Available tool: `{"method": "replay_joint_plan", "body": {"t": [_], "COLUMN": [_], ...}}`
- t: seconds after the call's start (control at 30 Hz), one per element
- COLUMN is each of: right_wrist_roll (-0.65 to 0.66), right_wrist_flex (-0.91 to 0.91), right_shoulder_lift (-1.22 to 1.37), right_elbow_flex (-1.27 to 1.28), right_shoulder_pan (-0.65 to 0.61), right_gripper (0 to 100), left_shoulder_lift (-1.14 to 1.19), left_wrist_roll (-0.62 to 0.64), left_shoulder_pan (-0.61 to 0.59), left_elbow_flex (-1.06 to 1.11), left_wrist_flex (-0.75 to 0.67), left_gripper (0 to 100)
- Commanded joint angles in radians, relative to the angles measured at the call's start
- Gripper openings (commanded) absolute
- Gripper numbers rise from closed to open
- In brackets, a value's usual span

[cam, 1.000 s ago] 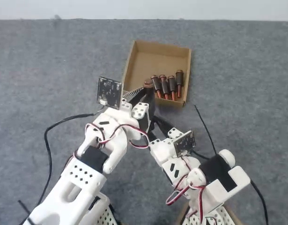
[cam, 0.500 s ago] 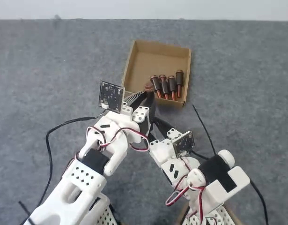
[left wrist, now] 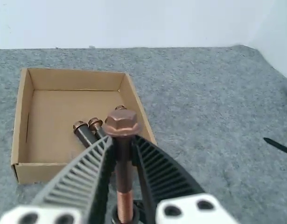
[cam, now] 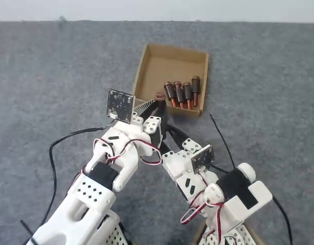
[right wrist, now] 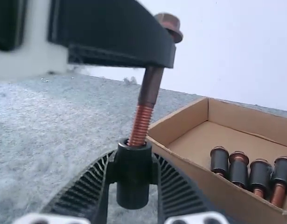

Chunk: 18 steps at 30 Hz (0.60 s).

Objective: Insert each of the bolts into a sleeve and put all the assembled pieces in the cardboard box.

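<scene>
My left gripper (left wrist: 121,154) is shut on a copper bolt (left wrist: 122,140), head up, just in front of the cardboard box (cam: 162,66). My right gripper (right wrist: 133,173) is shut on a black sleeve (right wrist: 133,173) held right under it. The bolt's threaded tip (right wrist: 139,126) sits in the sleeve's mouth. In the high view the bolt head (cam: 159,95) shows near the box's front wall, between the two arms. Several assembled pieces (cam: 183,93) lie side by side in the box, also seen as assembled pieces (right wrist: 248,171) from the right wrist.
Grey carpet (cam: 54,76) covers the table all around. The far part of the box floor (left wrist: 64,107) is bare. A black cable (cam: 222,135) trails right of the right arm and another cable (cam: 59,140) loops left of the left arm.
The left gripper has come down slightly with the bolt, and the right gripper has come up under it. The bolt tip now meets the sleeve.
</scene>
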Motion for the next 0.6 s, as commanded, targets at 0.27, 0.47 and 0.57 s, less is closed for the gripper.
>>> {"method": "replay_joint_plan", "body": {"t": [0.27,0.47,0.57], "right_wrist_roll": [-0.011,-0.011,-0.011], "right_wrist_flex": [-0.031,-0.033,-0.033], "right_shoulder_lift": [-0.008,-0.008,-0.008], "right_elbow_flex": [0.012,0.012,0.012], "right_shoulder_pan": [0.022,0.039,0.041], "right_gripper": [0.6,0.6,0.6], "left_shoulder_lift": [-0.040,-0.040,-0.041], "left_wrist_roll": [-0.002,-0.003,-0.003], "left_shoulder_pan": [0.017,0.037,0.032], "left_elbow_flex": [0.030,0.042,0.061], "left_wrist_flex": [-0.034,-0.034,-0.034], "left_gripper": [1,1,1]}}
